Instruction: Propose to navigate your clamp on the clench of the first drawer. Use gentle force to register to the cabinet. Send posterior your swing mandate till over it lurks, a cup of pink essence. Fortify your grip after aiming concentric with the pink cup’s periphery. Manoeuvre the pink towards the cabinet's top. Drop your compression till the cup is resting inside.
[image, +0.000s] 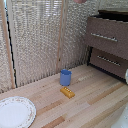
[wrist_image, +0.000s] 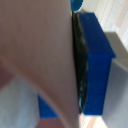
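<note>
1. Hand (wrist_image: 70, 75) – white body not in frame. In the wrist view, short dark-blue fingers (wrist_image: 96, 60) are clamped on the small pink mug (wrist_image: 35, 50), its wall flat against the dark pad. Closed as far as the mug allows.
2. Exterior view – only a pink sliver at the top margin, high above the middle of the worktop's back edge. Probably the mug; too little to be sure.
3. Large dark brown wooden chest of drawers (image: 107, 47) by the worktop's far right corner, with its upper drawer open, near-black inside.
4. Upper drawer front (image: 107, 31) seems to stand forward of the lower one (image: 110, 66). Slim silver bar handle (image: 104, 36) untouched.
5. Light wooden plank worktop (image: 95, 107): small blue cup (image: 65, 77) mid-worktop, upright. Yellow block (image: 67, 92) just beside it, nearer the front edge.
6. White patterned plate (image: 15, 111) at the front left corner.
</note>
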